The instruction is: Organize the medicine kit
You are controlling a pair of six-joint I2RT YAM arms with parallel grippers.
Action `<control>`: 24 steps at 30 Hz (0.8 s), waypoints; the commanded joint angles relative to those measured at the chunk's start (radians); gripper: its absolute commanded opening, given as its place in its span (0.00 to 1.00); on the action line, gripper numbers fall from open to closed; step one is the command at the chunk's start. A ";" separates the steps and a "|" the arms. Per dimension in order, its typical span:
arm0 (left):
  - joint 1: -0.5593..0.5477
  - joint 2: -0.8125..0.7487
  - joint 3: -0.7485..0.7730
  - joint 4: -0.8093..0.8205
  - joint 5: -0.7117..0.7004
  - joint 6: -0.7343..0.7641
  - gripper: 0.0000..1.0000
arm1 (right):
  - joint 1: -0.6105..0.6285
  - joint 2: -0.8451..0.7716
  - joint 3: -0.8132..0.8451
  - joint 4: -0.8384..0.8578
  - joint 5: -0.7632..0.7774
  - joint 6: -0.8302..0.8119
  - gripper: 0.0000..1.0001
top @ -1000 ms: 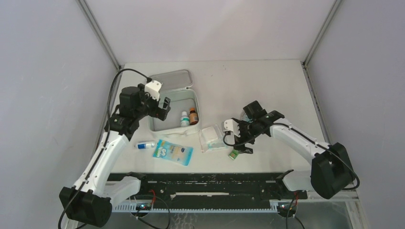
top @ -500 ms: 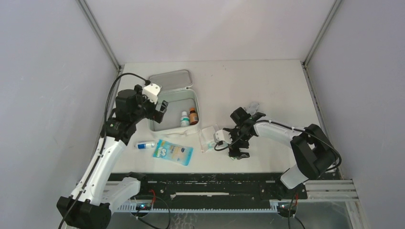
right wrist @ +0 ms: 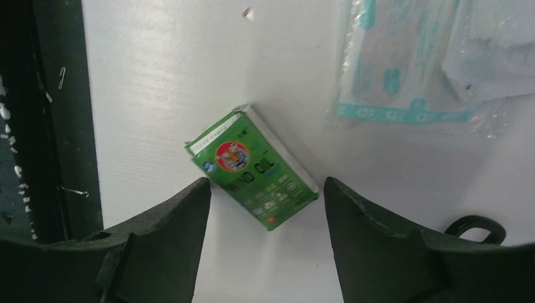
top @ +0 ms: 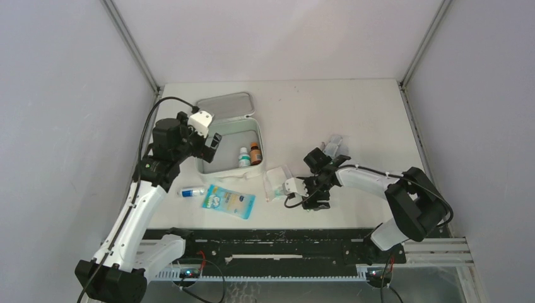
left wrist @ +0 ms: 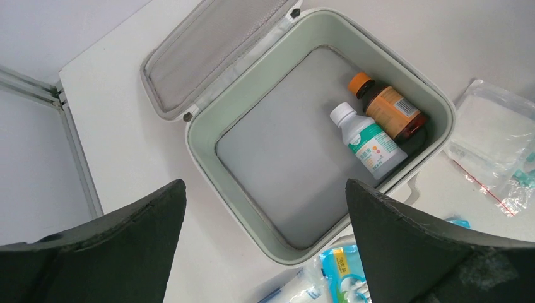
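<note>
Open right jaws straddle the green box (right wrist: 252, 167), which probably needs gripping next for the medicine kit (left wrist: 203, 140); left jaws hang open.

- You will find the medicine kit (top: 228, 150) left of centre in the overhead view, a white rounded-square soft case lying flat on the table.
- It is unzipped and fully open; in the left wrist view its base (left wrist: 284, 170) shows a pale green rim and walls and a grey floor.
- Its lid (top: 224, 105) is folded back flat toward the upper left, grey mesh lining up, still joined along one edge.
- Look in the base's right corner: a white bottle (left wrist: 368, 140) and a brown bottle (left wrist: 388, 113) lie side by side, touching.
</note>
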 commanded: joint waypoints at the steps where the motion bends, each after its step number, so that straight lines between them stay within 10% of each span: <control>1: 0.004 -0.019 0.000 0.048 -0.012 0.025 1.00 | 0.012 -0.062 -0.048 -0.020 0.016 0.040 0.63; 24: 0.004 -0.039 0.018 0.049 0.179 0.020 1.00 | 0.023 -0.198 -0.059 0.004 -0.050 0.146 0.28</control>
